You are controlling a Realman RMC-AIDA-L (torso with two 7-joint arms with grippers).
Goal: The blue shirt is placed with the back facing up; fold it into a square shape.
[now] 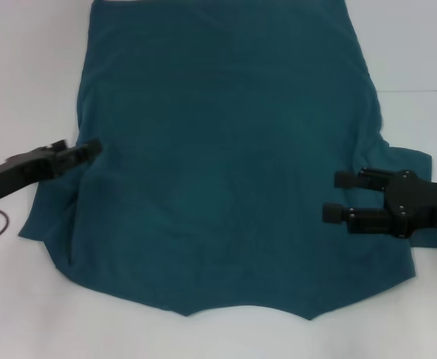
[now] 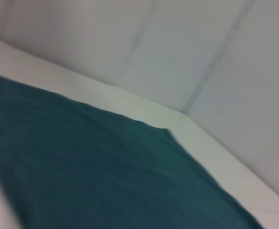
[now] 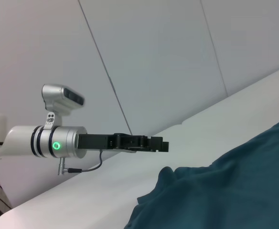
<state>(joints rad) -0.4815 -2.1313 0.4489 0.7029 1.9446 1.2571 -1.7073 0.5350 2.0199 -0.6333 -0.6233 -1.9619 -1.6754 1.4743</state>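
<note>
White table (image 1: 24, 314) is carrying the blue shirt (image 1: 226, 172), spread flat. Left gripper (image 1: 91, 148) is hovering at its sleeve edge, jaws open; right gripper (image 1: 338, 196) is waiting with jaws open. I'd guess uneven pinches will be skewing the fold.

Far hem of the blue shirt (image 1: 226, 142) cut off by the head view's far edge. Right sleeve partly hidden under the right gripper (image 1: 337, 196); arm behind it cropped at the right edge. Left gripper (image 1: 93, 148) too blurred and edge-on to tell open from closed; its arm cropped at the left edge. Left wrist view smeared throughout: only a blurred stretch of shirt on the white counter (image 2: 197, 138), no fingers in sight. Front of shirt face down, unseen.
</note>
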